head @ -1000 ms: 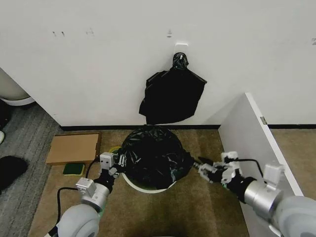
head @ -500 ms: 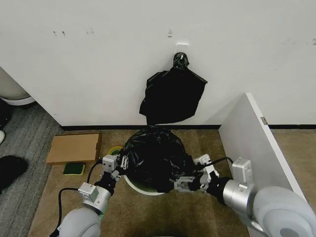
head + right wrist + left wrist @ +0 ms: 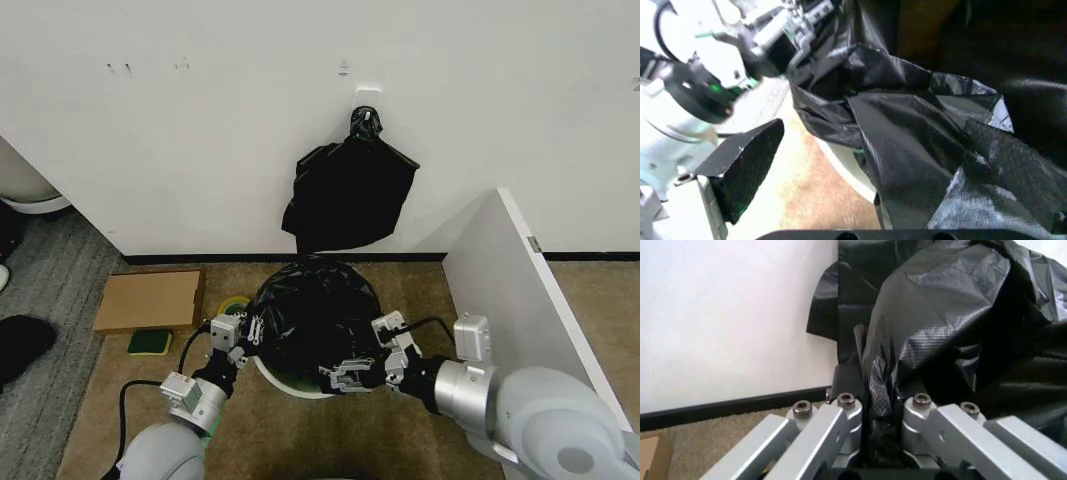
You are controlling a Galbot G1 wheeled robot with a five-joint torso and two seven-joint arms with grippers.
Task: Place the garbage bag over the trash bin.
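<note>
The garbage bag [image 3: 312, 318] sits bunched over the trash bin [image 3: 290, 383], hiding all but a strip of white rim near the robot. No readable labels are visible. The left gripper [image 3: 246, 331] is pressed together, pinching a fold of bag at the bin's left edge. The right gripper [image 3: 362, 352] is spread, one finger at the bag's lower right edge, gripping nothing.

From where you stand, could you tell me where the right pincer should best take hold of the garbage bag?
Probably the loose hem of the garbage bag hanging over the near rim of the trash bin, approached from the robot's side. The right pincer is open beside it; the left pincer already pinches the opposite edge.
</note>
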